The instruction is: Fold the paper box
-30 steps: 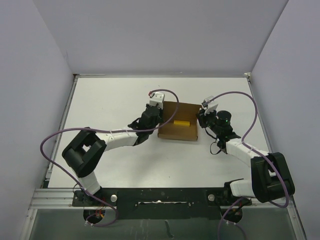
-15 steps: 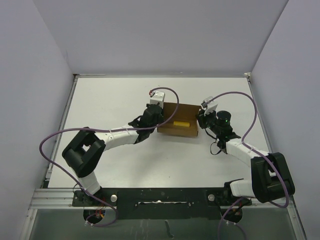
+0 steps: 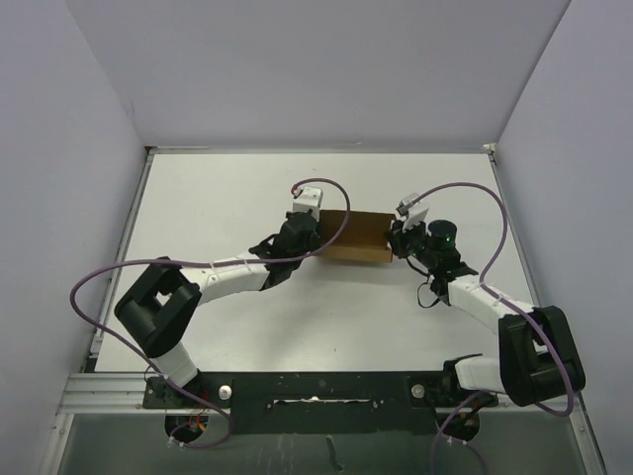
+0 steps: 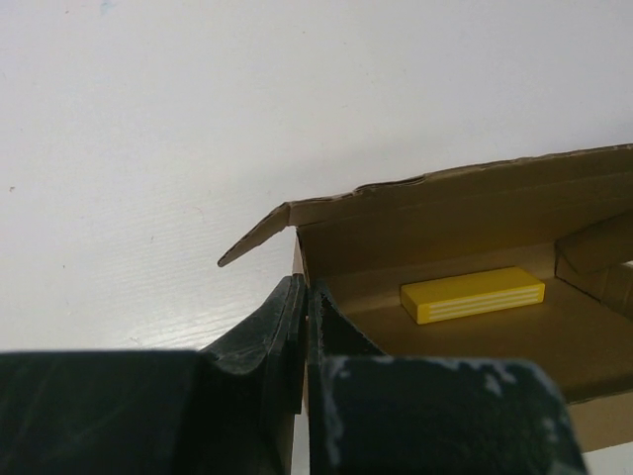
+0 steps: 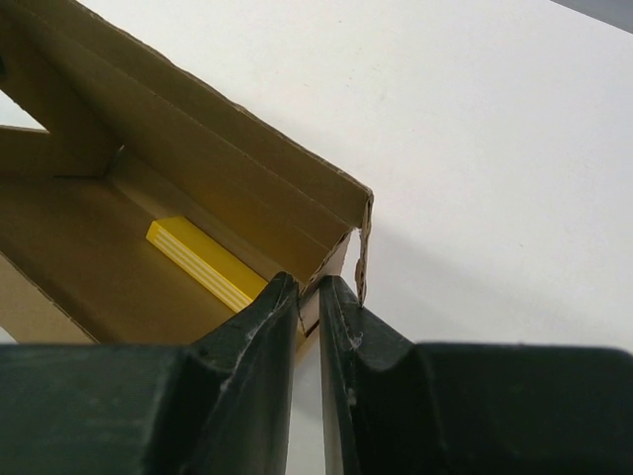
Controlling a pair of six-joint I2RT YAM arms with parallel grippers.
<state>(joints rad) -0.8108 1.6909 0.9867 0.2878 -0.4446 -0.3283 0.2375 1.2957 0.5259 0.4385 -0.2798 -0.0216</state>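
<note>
Arms (image 3: 232, 272) bent inward, fingers (image 4: 262, 341) pinching paper box (image 3: 361, 240)

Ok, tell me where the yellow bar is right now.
The yellow bar lies flat on the floor inside the paper box, visible in both wrist views. The box sits mid-table, between the left gripper and the right gripper.

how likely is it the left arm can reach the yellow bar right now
Probably not yet: the left gripper is shut on an end wall of the paper box and must let go first; the yellow bar lies inside, just beyond.
</note>
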